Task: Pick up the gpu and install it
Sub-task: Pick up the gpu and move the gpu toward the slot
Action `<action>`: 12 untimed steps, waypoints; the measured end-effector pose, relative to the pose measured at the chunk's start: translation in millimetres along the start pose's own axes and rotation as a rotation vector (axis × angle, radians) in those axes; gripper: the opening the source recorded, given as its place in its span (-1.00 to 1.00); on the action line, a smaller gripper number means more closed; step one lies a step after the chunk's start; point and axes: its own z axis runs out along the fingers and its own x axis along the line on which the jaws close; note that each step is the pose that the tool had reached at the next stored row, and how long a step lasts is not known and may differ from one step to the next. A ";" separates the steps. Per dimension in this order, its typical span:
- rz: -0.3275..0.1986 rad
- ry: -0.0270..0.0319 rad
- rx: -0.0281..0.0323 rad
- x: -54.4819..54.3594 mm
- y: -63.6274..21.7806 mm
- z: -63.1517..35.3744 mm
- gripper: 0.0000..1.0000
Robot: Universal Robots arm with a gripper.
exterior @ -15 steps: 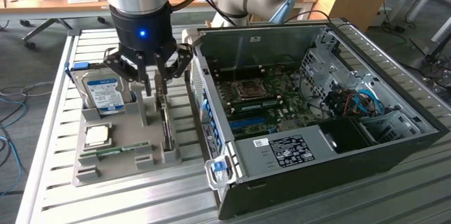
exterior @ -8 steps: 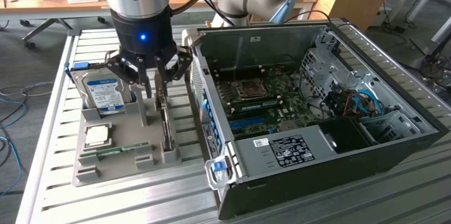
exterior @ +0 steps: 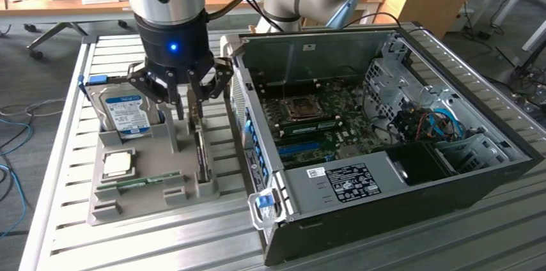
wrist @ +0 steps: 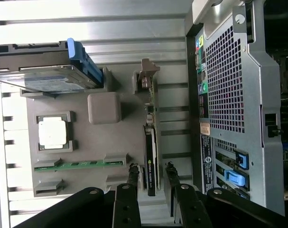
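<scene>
Exterior view: the gripper (exterior: 189, 106) hung over a grey tray (exterior: 153, 202) beside an open computer case (exterior: 477, 156), with the gpu (exterior: 203, 153) standing on edge in the tray's slot below it, near a hard drive (exterior: 124, 112).

Wrist view: the gripper (wrist: 151, 167) straddled the gpu (wrist: 152, 159), fingers (wrist: 132, 176) apart, a gap showing on each side.

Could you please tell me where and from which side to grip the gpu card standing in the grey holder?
Probably grip the thin green-and-black gpu card by its exposed upper edge, coming from straight above and pinching its two flat faces: it stands on edge in the grey plastic holder slot.
</scene>
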 end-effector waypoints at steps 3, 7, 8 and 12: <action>0.000 -0.0002 -0.0002 0.1 -0.2 2.8 -0.29; 0.000 0.0000 -0.0001 0.3 -0.7 10.0 -0.29; 0.000 0.0000 -0.0001 0.3 -0.8 11.8 -0.29; 0.000 -0.0001 -0.0001 0.5 -1.3 18.8 -0.29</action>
